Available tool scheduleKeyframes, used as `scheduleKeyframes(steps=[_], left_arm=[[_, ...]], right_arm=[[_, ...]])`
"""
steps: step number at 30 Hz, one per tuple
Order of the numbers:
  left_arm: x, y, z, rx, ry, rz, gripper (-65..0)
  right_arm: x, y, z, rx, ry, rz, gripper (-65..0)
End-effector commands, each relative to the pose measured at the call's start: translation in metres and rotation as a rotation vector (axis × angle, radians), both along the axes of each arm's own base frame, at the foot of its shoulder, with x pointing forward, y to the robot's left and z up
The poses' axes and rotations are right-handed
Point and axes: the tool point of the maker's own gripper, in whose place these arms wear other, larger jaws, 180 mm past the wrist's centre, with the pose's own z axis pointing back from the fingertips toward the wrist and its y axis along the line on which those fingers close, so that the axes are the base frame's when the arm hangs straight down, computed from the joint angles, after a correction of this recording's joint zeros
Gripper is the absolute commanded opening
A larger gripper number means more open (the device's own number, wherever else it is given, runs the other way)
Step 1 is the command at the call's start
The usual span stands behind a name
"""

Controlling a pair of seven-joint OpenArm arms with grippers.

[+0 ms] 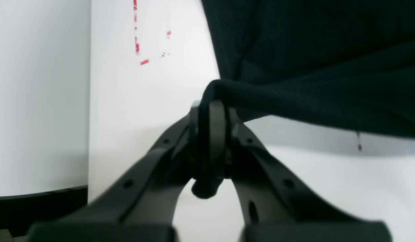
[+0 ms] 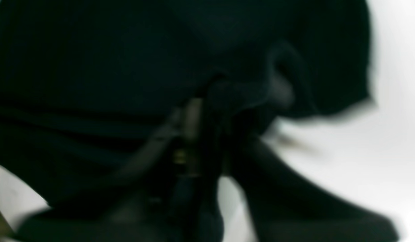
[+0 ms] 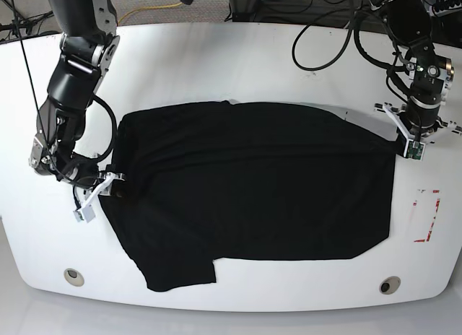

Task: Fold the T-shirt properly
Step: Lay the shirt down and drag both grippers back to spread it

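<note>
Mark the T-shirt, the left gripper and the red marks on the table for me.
T-shirt (image 3: 260, 183): base view, middle of the spread black cloth.
Left gripper (image 1: 210, 111): left wrist view, fingertips pinching the cloth's edge.
Red marks (image 3: 427, 218): base view, the red outline near the table's edge.

Plain black T-shirt (image 3: 253, 183); white table (image 3: 216, 61); red marks (image 3: 426, 216).

right wrist view: motion-blurred, T-shirt (image 2: 126, 67) fills it, cut off at top and left, jaws' gap unreadable | base view: right gripper (image 3: 115, 185) tips too small to tell | left wrist view: T-shirt cut off top and right
</note>
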Motion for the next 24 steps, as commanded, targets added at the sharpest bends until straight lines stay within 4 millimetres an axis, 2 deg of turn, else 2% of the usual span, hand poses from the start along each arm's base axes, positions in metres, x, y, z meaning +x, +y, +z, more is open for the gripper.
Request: scheduleKeyframes(steps=[1, 4, 6, 8, 15, 19, 24], left_arm=[[0.006, 0.002, 0.014, 0.018, -0.045, -0.004, -65.0], [0.006, 0.002, 0.014, 0.018, -0.047, -0.004, -65.0], [0.006, 0.002, 0.014, 0.016, -0.046, -0.003, -65.0], [0.006, 0.003, 0.009, 0.008, -0.035, -0.003, -65.0], [0.006, 0.003, 0.006, 0.005, -0.028, -0.001, -65.0], [0.005, 0.004, 0.006, 0.005, -0.029, 0.000, -65.0], [0.004, 0.004, 0.004, 0.005, -0.024, -0.001, -65.0]], right_arm=[[0.009, -0.023, 0.024, -0.030, -0.064, -0.022, -35.5], [-0.003, -0.029, 0.019, -0.061, -0.044, -0.016, -22.7], [-0.012, -0.037, 0.021, -0.081, -0.052, -0.035, -19.0], [-0.030, -0.048, 0.017, -0.099, -0.038, -0.064, -19.2], [-0.079, -0.061, -0.002, -0.138, 0.025, -0.112, -19.0], [-0.103, -0.054, -0.018, -0.111, 0.064, -0.115, -19.0], [-0.131, -0.045, -0.026, -0.044, 0.080, -0.112, -19.0]])
